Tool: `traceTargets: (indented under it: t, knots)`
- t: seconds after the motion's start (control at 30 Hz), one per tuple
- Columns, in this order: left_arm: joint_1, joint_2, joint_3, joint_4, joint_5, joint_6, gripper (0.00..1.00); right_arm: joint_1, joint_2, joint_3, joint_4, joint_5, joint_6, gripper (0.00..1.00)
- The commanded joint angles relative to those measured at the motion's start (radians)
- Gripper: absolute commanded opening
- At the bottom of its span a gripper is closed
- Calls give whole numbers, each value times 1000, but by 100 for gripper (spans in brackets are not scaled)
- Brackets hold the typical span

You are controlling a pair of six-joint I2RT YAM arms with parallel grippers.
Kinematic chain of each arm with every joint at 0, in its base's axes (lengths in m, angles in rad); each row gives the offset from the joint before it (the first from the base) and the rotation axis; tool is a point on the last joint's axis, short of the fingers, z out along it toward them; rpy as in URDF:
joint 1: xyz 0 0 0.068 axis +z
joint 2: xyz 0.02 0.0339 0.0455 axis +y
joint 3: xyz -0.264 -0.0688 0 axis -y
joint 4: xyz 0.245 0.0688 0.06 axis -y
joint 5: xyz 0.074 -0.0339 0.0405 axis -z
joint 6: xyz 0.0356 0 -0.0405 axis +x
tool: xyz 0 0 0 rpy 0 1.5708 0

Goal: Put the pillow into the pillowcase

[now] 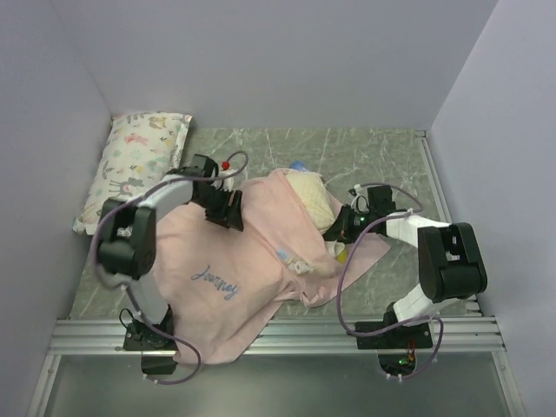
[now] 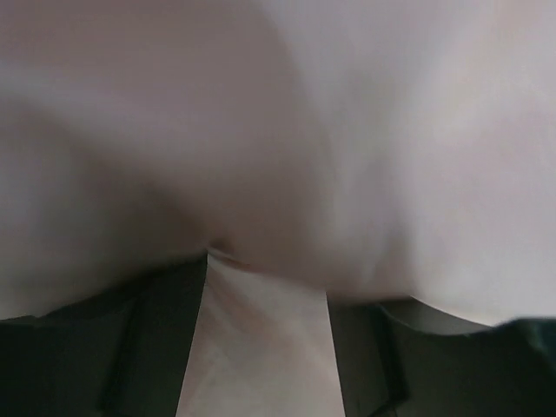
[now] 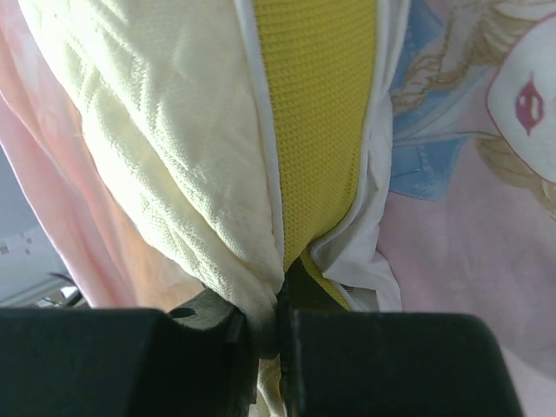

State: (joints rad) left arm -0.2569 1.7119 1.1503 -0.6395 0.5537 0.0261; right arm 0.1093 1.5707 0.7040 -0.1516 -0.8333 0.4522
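The pale pink pillowcase point(image 1: 234, 278) lies spread over the table's middle and front edge. The cream pillow point(image 1: 313, 198) pokes out of its far right end, the rest hidden under the fabric. My right gripper point(image 1: 340, 228) is shut on the pillow's edge; the right wrist view shows the cream cover and yellow side band point(image 3: 317, 122) pinched between the fingers point(image 3: 269, 334), with the case's blue Elsa face point(image 3: 486, 130) beside it. My left gripper point(image 1: 233, 208) is at the case's far left edge, open over the pink fabric point(image 2: 261, 339), which fills the left wrist view.
A smaller white animal-and-flower print pillow point(image 1: 135, 165) lies at the far left against the wall. Grey walls close in the table on three sides. A metal rail point(image 1: 287, 334) runs along the front edge, the pillowcase draped over it.
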Motion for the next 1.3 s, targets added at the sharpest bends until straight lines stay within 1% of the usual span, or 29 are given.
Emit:
traceTargets:
  t: [0.0, 0.03, 0.07, 0.1, 0.17, 0.2, 0.23, 0.27, 0.3, 0.33, 0.37, 0.4, 0.43, 0.47, 0.5, 0.53, 0.57, 0.6, 0.63, 0.67, 0.7, 0.73, 0.8, 0.83, 0.9, 0.97, 1.0, 1.17, 1.27]
  knots:
    - [-15, 276, 293, 55, -48, -18, 63, 36, -21, -31, -40, 16, -53, 0]
    - [-16, 332, 374, 14, -43, -18, 60, 50, -23, -34, -42, 4, -59, 0]
    - [-22, 378, 514, 2, -38, -15, 58, 62, -31, -37, -42, -9, -61, 0]
    - [-28, 452, 579, -2, -34, -2, 57, 105, -38, -38, -22, -30, -60, 0]
    - [-48, 509, 748, -22, -17, 15, 57, 162, -54, -40, -5, -47, -53, 0]
    - [-53, 543, 785, -26, 38, 26, 58, 191, -58, -35, 9, -67, -50, 0]
    - [-59, 549, 811, -31, 58, 29, 58, 260, -57, -5, 7, -78, -64, 1]
    - [-67, 546, 821, -34, 81, 40, 59, 289, -60, 18, -9, -87, -82, 6]
    - [-70, 514, 804, -31, 98, 53, 62, 312, -63, 44, -60, -99, -101, 25]
    - [-68, 488, 775, -25, 112, 58, 63, 329, -64, 73, -101, -110, -122, 37]
    - [-62, 457, 702, -16, 114, 72, 64, 332, -78, 125, -146, -121, -171, 49]
    - [-53, 386, 660, -8, 114, 87, 67, 325, -89, 149, -240, -121, -197, 69]
    - [-44, 343, 616, 7, 114, 101, 68, 311, -100, 197, -308, -118, -287, 72]
    - [-15, 300, 535, 50, 121, 106, 70, 276, -125, 216, -365, -124, -329, 73]
    - [2, 208, 502, 69, 132, 109, 72, 256, -141, 233, -485, -131, -377, 73]
    - [25, 162, 473, 89, 155, 116, 73, 231, -155, 273, -544, -148, -486, 73]
    - [27, 116, 430, 110, 150, 132, 75, 163, -187, 291, -645, -161, -535, 72]
    - [21, 33, 411, 118, 146, 168, 76, 126, -202, 308, -669, -149, -565, 72]
    - [-4, -4, 395, 129, 132, 181, 77, 74, -216, 336, -675, -133, -582, 73]
    - [-21, -35, 364, 142, 102, 187, 79, 26, -228, 345, -652, -103, -572, 80]
    - [-39, -73, 356, 150, 86, 198, 81, -64, -222, 357, -645, -93, -570, 82]
    - [-82, -80, 358, 141, 66, 205, 82, -94, -204, 403, -643, -80, -589, 83]
    - [-122, -71, 384, 115, 40, 221, 83, -144, -117, 466, -648, 37, -589, 83]
    - [-163, -64, 393, 119, 26, 218, 83, -158, -86, 509, -631, 92, -546, 83]
    - [-200, -45, 408, 149, 0, 195, 83, -187, -25, 522, -521, 219, -491, 83]
    - [-269, -18, 437, 172, -27, 184, 83, -200, 31, 525, -410, 293, -454, 84]
    - [-292, 6, 446, 181, -31, 169, 84, -198, 57, 535, -399, 319, -454, 84]
    - [-432, 49, 441, 303, -23, 141, 86, -198, 238, 637, -342, 347, -475, 84]
    - [-516, 51, 373, 403, -89, 181, 88, -198, 334, 704, -388, 318, -465, 83]
